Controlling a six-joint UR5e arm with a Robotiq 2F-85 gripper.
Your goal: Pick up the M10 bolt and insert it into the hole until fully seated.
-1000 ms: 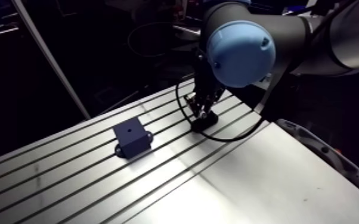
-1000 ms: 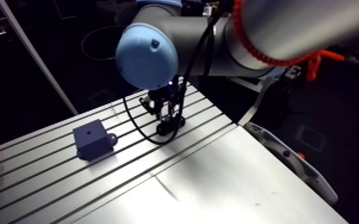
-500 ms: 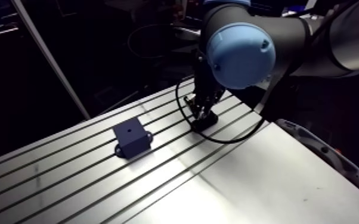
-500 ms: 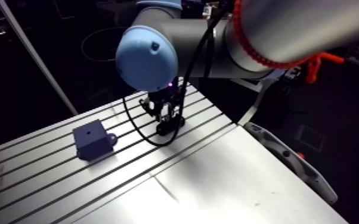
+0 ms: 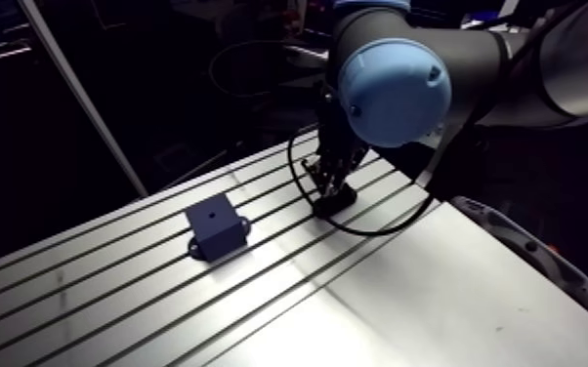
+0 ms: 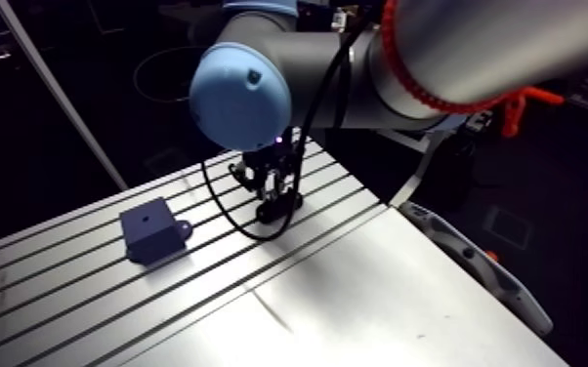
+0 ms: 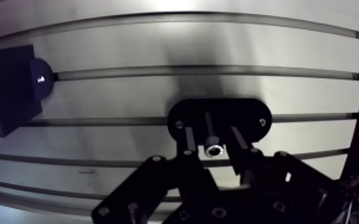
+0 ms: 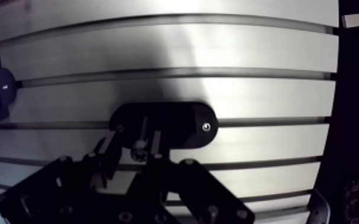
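The M10 bolt (image 7: 213,147) sits dead centre between the fingers of the gripper (image 7: 212,132). It's standing upright in its black oval holder (image 7: 244,112), head up toward the wrist, so its long axis runs straight along the gripper's approach line. Jaws are apart, one finger on each flank, and as far as I can tell there's a sliver of gap on both sides, so nothing's clamped yet. Looks like a plain squeeze comes next. The dark block (image 5: 215,226) with the hole (image 5: 213,208) sits well off to one side of the jaws.

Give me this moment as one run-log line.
phase: pre-grasp | hand: open, straddling bolt | bolt: upright in black holder | block: apart, untouched
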